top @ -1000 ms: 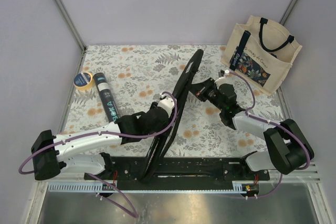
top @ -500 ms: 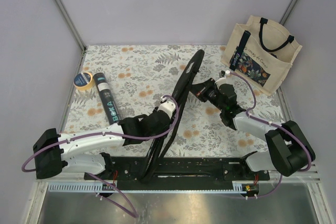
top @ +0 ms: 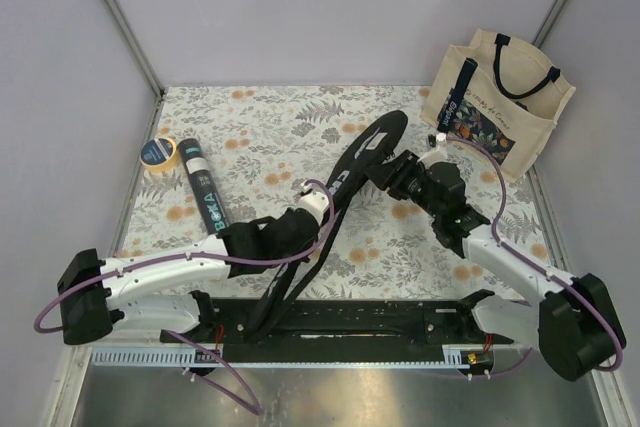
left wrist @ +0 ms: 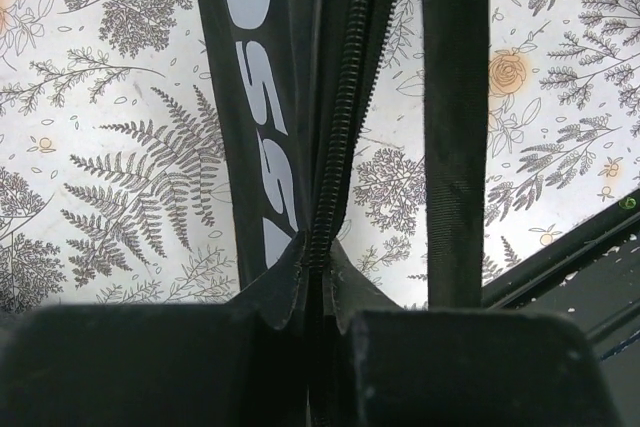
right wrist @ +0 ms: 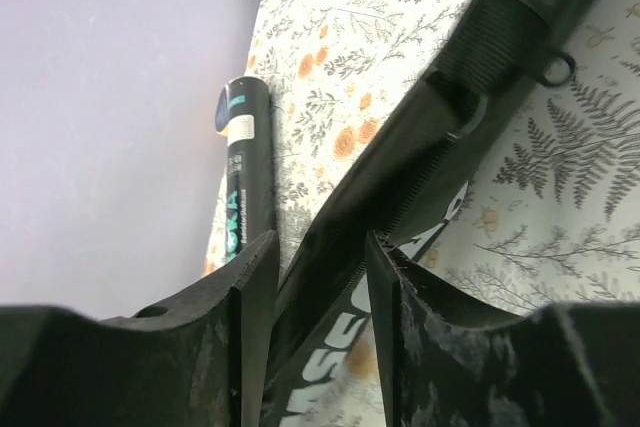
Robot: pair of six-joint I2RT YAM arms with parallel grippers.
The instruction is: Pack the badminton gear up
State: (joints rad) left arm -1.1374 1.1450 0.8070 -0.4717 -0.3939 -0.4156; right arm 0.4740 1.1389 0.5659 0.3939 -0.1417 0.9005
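The long black racket bag [top: 345, 182] lies slantwise across the floral table, from the far middle down to the arms' base rail. My left gripper [top: 322, 215] is shut on the bag's zipper seam [left wrist: 335, 147] at mid-length, the fabric pinched between its fingers [left wrist: 320, 312]. White lettering [left wrist: 255, 97] runs along the bag, and a black strap [left wrist: 455, 97] hangs beside it. My right gripper [top: 378, 173] is at the bag's wide far end, open, with the bag's zipped edge [right wrist: 470, 57] passing loosely between its fingers [right wrist: 315, 267]. The black tube with teal lettering [top: 205, 187] lies at the left, also in the right wrist view [right wrist: 243, 177].
A cream tote bag with dark handles [top: 500, 102] stands at the back right corner. A yellow-rimmed tape roll [top: 158, 152] sits by the tube's far end. The black base rail [top: 400, 322] crosses the near edge. Grey walls close in the table.
My left gripper has shut on the bag's zipper seam. My right gripper has opened and let go of the bag's far end, which has tipped over to the right and lies flatter.
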